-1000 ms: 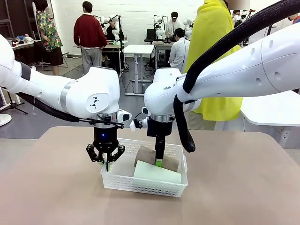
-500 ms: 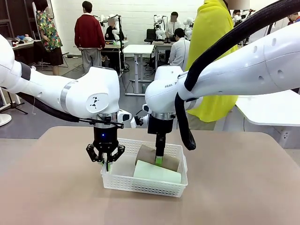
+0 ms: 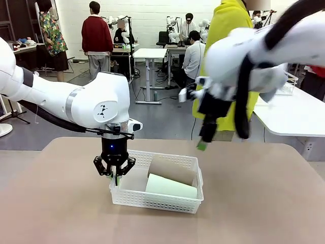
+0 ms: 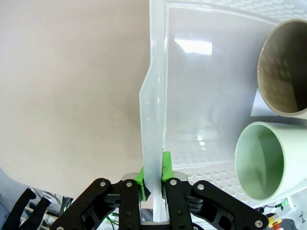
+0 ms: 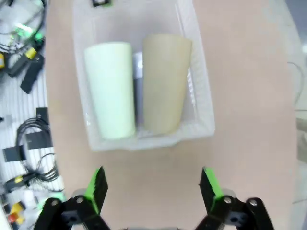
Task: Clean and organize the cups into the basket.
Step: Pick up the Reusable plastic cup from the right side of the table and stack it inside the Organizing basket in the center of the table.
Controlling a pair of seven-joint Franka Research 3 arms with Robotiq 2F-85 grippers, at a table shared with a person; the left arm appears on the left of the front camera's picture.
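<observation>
Freshly lifted clear, right fingers (image 5: 98,187) hang apart, empty — two cups (image 3: 170,186) lie in the basket (image 3: 152,201), left fingers (image 4: 167,167) clamping its wall.

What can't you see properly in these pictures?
Front view: motion blur smears the right gripper.
Front view: the green cup hides part of the brown cup.
Left wrist view: the right edge cuts off both cups.
Right wrist view: the top edge cuts off the far end of the basket.
</observation>
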